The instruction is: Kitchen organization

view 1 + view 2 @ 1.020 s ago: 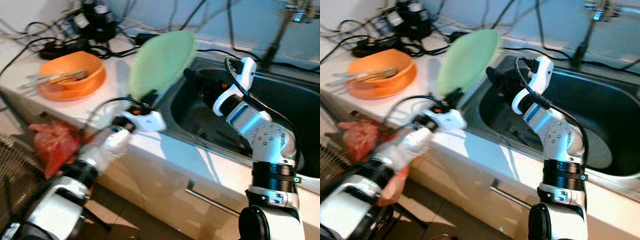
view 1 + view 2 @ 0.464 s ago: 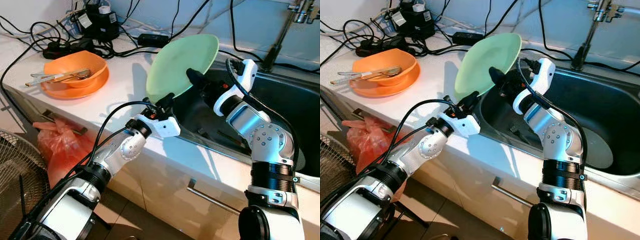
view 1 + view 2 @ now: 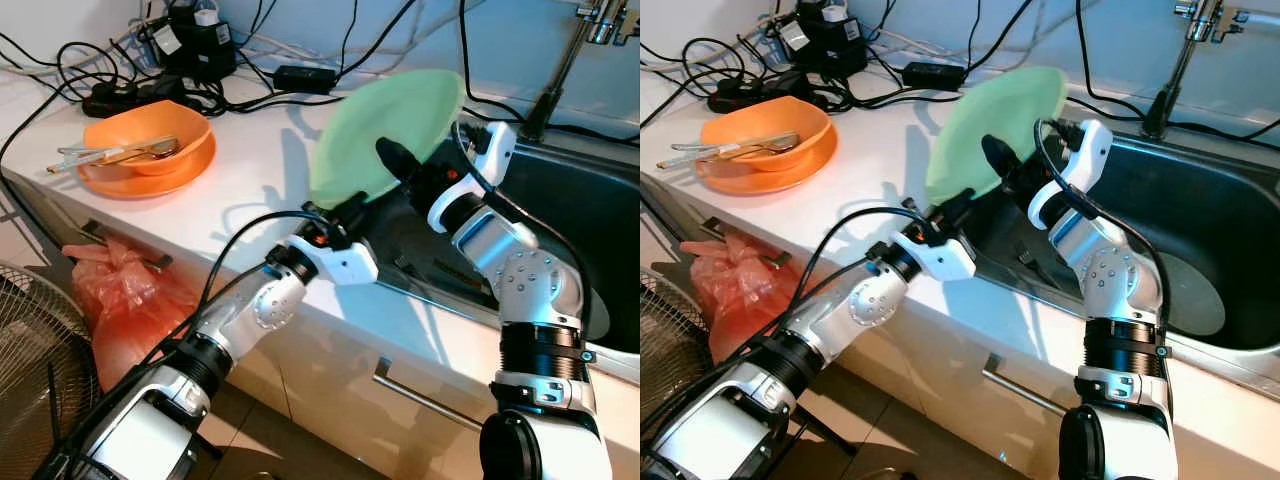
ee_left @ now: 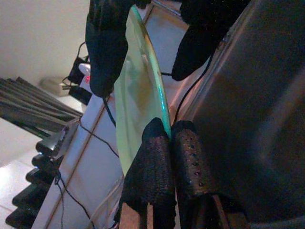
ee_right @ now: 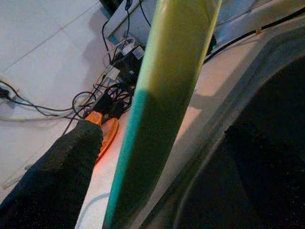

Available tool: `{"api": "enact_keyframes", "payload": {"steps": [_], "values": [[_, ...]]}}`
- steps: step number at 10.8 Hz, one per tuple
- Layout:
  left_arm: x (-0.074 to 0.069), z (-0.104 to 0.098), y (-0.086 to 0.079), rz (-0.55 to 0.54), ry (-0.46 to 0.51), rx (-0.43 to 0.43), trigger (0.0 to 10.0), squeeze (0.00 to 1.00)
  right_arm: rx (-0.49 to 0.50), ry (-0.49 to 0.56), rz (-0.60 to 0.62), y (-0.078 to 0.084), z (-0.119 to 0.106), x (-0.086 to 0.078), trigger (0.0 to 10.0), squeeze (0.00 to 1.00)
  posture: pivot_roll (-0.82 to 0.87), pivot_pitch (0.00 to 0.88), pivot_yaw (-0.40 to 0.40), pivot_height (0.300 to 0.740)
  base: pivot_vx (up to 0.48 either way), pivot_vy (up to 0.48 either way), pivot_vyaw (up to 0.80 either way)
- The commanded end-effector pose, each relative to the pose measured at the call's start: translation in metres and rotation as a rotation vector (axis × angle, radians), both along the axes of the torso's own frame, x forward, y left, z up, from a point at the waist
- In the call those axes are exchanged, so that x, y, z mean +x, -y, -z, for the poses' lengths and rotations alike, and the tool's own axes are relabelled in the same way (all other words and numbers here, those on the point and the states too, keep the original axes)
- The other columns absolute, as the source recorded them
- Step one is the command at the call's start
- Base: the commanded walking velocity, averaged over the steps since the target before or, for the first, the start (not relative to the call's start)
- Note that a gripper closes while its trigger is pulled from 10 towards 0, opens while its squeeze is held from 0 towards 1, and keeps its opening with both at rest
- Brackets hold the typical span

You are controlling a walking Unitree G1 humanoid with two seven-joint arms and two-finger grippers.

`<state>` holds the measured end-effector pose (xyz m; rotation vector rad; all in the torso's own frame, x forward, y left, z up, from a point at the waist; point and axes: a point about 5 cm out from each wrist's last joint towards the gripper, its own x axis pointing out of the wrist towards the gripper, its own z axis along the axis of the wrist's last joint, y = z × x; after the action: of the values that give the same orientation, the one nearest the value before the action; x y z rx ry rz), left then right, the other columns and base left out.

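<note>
Pale green round plate (image 3: 385, 135), held on edge above the white desk (image 3: 240, 175) at the dark steel sink's (image 3: 590, 215) rim. My left claw (image 4: 170, 138) pinches its lower rim; my right claw (image 5: 157, 157) straddles it, 2 fingers spread. Step: handover. Next, I judge, right closes before left releases.

A tangle of black power cables (image 3: 150, 85) and adapters lies at the back of the white surface (image 3: 240, 190), against the pale wall. A black power brick (image 3: 305, 77) sits among the cables, near the sink's far corner. Below the surface's front edge, a crumpled red plastic bag (image 3: 125, 305) hangs or rests by the white cabinet front, which carries a slim metal drawer handle (image 3: 425, 395). A round wire fan guard (image 3: 35, 370) stands on the floor just beside the bag.
</note>
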<state>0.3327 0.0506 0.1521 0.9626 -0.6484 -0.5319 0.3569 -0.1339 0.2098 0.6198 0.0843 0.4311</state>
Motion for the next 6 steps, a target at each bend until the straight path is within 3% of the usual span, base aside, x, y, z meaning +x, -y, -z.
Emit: {"api": "enact_keyframes", "payload": {"steps": [1,2,3,6], "values": [[-0.0041,0.0056,0.0029,0.02,-0.018,0.027,0.0,0.0,0.013,0.048,-0.015,-0.0046,-0.0117,0.0036,10.0,0.0,-0.04,0.038,0.031,0.74,0.0,0.0,0.0],[-0.0049,0.0054,0.0035,0.022,-0.02,0.026,0.0,0.0,0.024,0.061,-0.022,-0.0073,-0.0141,0.0059,10.0,0.0,-0.04,0.041,0.029,0.74,0.0,0.0,0.0],[-0.005,0.0049,0.0038,0.022,-0.02,0.025,0.0,0.0,0.041,0.072,-0.02,-0.0081,-0.016,0.0072,0.0,0.0,-0.04,0.043,0.028,0.74,0.0,0.0,0.0],[-0.0066,0.0075,0.0042,0.02,-0.03,0.026,0.0,0.0,0.044,0.09,-0.017,-0.0077,-0.017,0.008,0.0,0.0,-0.04,0.045,0.026,0.74,0.0,0.0,0.0]]}}
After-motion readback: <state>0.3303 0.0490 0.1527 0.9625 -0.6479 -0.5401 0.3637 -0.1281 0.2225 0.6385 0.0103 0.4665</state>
